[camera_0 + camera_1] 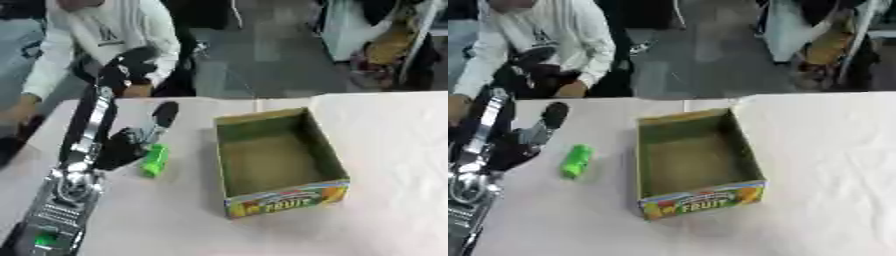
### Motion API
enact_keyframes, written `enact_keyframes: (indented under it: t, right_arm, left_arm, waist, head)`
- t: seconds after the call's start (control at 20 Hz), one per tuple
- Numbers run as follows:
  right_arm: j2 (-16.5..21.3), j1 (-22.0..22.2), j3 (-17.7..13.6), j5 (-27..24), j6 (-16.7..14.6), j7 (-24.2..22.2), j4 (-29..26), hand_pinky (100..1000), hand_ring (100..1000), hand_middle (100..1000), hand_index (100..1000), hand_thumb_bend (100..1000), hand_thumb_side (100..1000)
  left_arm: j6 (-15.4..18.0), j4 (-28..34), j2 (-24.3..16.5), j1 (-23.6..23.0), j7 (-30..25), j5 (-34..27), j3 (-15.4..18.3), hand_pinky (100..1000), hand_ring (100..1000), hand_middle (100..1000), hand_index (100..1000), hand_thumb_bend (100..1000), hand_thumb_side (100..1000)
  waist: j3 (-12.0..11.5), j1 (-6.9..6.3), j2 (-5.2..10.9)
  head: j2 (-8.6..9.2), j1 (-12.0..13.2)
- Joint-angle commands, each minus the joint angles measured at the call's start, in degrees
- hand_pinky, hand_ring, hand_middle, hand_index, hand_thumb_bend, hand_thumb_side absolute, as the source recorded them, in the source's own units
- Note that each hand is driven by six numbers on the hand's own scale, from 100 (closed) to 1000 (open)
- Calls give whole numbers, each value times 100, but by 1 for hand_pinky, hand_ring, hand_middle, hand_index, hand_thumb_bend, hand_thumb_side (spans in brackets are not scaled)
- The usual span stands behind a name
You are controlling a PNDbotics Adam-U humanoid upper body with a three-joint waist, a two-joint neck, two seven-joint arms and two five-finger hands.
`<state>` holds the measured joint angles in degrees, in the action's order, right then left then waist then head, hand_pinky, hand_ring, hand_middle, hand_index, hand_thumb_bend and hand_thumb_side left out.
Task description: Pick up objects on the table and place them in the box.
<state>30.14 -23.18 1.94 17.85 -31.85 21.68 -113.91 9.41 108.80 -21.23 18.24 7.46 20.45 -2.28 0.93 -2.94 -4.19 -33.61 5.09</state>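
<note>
A small green cylinder [576, 160] lies on the white table, left of the box. The open cardboard box [262, 117] stands mid-table with a colourful "FRUIT" label [289, 200] on its front wall, and nothing shows inside it. My left hand [121, 148] hangs above the table just left of the cylinder and apart from it in the right eye view. A dark oval-headed thing on a grey stem [163, 115] rises from the hand towards the far edge. Whether it is held or is part of the hand I cannot tell.
My left arm [83, 135] runs from the lower left corner up along the table's left side. The white cloth [394, 150] stretches right of the box. The table's far edge [262, 99] lies just behind the box.
</note>
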Motion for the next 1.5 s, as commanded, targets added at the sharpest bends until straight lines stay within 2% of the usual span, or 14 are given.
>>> enact_keyframes:
  t: [0.05,0.55,0.6,0.65,0.7,0.8,0.85,0.9,1.0,1.2,1.4,1.45,1.5]
  right_arm:
    - [83,-116,-31,2,-3,-9,-68,295,460,543,652,100,681]
    - [83,-124,-30,-3,-7,-11,-68,297,460,543,652,100,681]
    - [84,-130,-34,1,-8,-13,-68,296,461,543,652,100,681]
    - [82,-130,-44,5,2,-11,-68,293,461,543,652,100,681]
    - [81,-127,-50,4,10,-7,-68,318,462,543,652,100,679]
    - [92,-118,-76,-12,36,17,-68,334,464,543,652,100,678]
    - [96,-121,-84,-20,44,28,-68,331,463,543,652,100,678]
    - [99,-124,-88,-26,48,34,-68,348,466,544,652,100,677]
    - [104,-146,-98,-32,62,51,-68,360,467,543,652,100,681]
    - [111,-172,-91,-71,69,47,-68,362,467,543,652,100,675]
    - [123,-173,-61,-94,70,2,-68,358,466,543,652,100,675]
    - [128,-173,-52,-99,67,-9,-68,357,466,543,652,100,675]
    - [130,-171,-49,-104,66,-16,-68,357,466,543,652,100,675]
  left_arm:
    - [-2,119,-141,24,-9,26,40,735,760,879,914,797,695]
    - [-6,128,-148,25,-9,45,53,736,760,879,915,803,692]
    - [-9,128,-165,33,-15,61,68,741,762,879,919,809,666]
    - [-11,119,-211,49,-31,94,90,738,761,879,917,808,682]
    - [-5,106,-288,68,-63,142,101,753,769,885,932,802,609]
    - [46,1,-668,155,-293,376,116,746,774,888,945,779,554]
    - [89,-78,-893,206,-464,510,112,751,773,887,942,783,567]
    - [129,-141,-1036,243,-593,598,115,707,769,891,950,765,511]
    - [255,-388,-1581,379,-992,851,39,690,757,888,949,760,470]
    - [653,-859,-2383,734,-1450,1370,-139,732,756,881,945,747,443]
    - [1272,-1310,-2990,1159,-1702,2007,-441,800,771,868,939,740,434]
    - [1511,-1439,-3139,1278,-1815,2165,-544,816,775,864,938,750,406]
    - [1710,-1570,-3196,1366,-1889,2284,-585,816,775,864,938,693,314]
  waist:
    - [2,17,62]
    - [29,16,56]
    - [66,12,55]
    - [103,6,61]
    - [126,-9,77]
    - [161,-66,131]
    - [174,-90,152]
    - [182,-107,165]
    - [222,-156,201]
    - [280,-215,240]
    - [312,-257,252]
    - [324,-269,254]
    - [325,-272,255]
  head:
    - [-34,68]
    - [-223,147]
    - [-273,157]
    - [-335,163]
    - [-405,169]
    - [-554,202]
    - [-591,219]
    - [-612,226]
    - [-650,219]
    - [-673,191]
    - [-732,248]
    - [-755,271]
    - [-765,277]
